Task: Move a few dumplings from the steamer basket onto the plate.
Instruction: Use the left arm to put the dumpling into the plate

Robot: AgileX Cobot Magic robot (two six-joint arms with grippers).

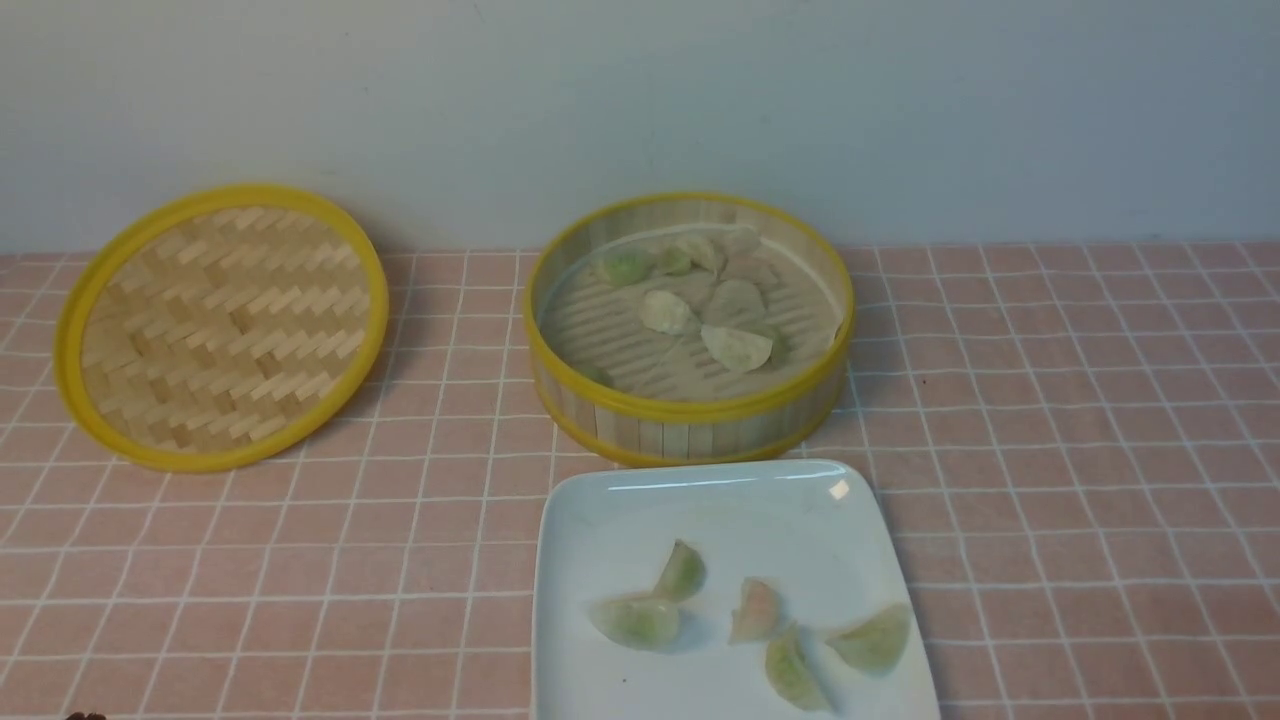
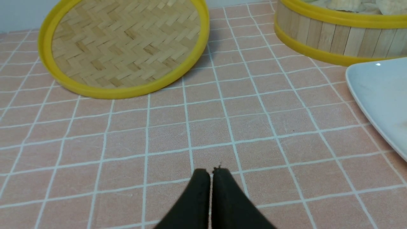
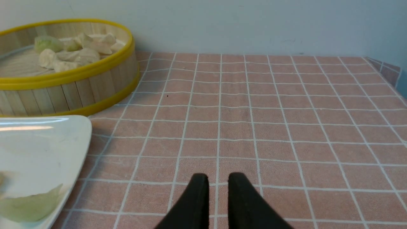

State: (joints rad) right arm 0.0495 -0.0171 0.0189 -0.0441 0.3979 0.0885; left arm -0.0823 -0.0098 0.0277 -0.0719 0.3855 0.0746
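Right wrist view: the right gripper (image 3: pixel 218 179) has a small gap, holding nothing. The left gripper (image 2: pixel 210 173) is pressed together. The plate (image 3: pixel 38 143) with five dumplings (image 1: pixel 755 610) sits beside it, the steamer basket (image 3: pixel 95 86) beyond. Soft dumplings might squash or slip if pinched badly.

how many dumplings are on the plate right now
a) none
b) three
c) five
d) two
c: the front view shows five dumplings lying on the plate, in its near half, while the rest sit in the basket behind it.
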